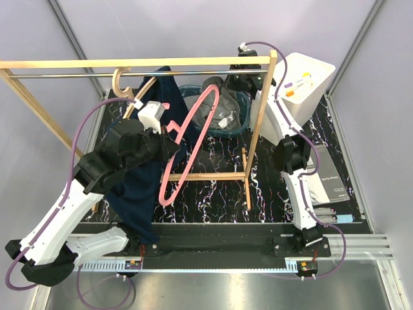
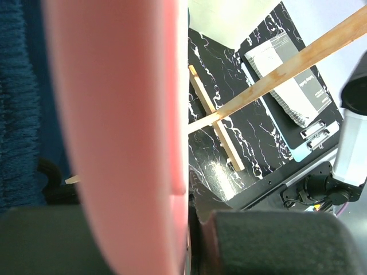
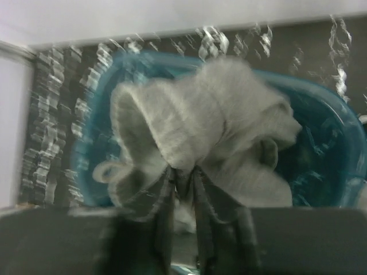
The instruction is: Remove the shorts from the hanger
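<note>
Grey shorts (image 3: 200,137) lie bunched inside the blue tub (image 3: 330,120).

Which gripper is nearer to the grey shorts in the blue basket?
Right. The right gripper is directly at the grey shorts over the blue basket; the left gripper holds the pink hanger, away to their left.

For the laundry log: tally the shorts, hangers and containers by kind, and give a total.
Shorts: 1 (grey shorts)
Hangers: 2 (pink hanger, wooden hanger)
Containers: 2 (blue basket, white bin)
Total: 5
</note>
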`<action>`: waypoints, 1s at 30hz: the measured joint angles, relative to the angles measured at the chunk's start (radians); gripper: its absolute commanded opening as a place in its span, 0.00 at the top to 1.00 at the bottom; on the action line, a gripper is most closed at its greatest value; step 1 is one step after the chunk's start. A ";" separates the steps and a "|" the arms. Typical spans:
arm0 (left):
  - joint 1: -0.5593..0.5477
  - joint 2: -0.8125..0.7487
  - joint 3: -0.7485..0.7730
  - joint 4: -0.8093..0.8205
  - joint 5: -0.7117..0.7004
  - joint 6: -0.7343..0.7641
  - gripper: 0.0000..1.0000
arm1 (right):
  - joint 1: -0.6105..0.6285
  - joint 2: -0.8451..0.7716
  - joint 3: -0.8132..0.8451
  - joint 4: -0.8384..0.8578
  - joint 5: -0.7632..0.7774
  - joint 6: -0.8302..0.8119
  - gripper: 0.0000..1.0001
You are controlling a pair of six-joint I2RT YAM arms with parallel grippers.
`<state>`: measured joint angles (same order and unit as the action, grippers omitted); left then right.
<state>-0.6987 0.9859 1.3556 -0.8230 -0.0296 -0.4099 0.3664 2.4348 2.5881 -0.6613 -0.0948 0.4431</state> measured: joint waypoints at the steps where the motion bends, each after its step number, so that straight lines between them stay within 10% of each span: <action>1: 0.000 0.000 0.000 0.001 0.000 0.000 1.00 | 0.000 0.015 0.004 -0.019 0.006 -0.015 0.59; 12: 0.000 0.023 0.020 -0.001 0.034 -0.001 1.00 | 0.000 0.024 0.032 -0.241 -0.023 0.018 0.08; 30: 0.000 -0.017 0.115 -0.019 0.237 -0.009 1.00 | -0.052 -0.535 -0.315 -0.592 0.042 0.203 0.03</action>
<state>-0.6987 0.9688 1.4708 -0.8421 0.2073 -0.4187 0.3141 1.8996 2.2730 -1.2537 -0.0532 0.6464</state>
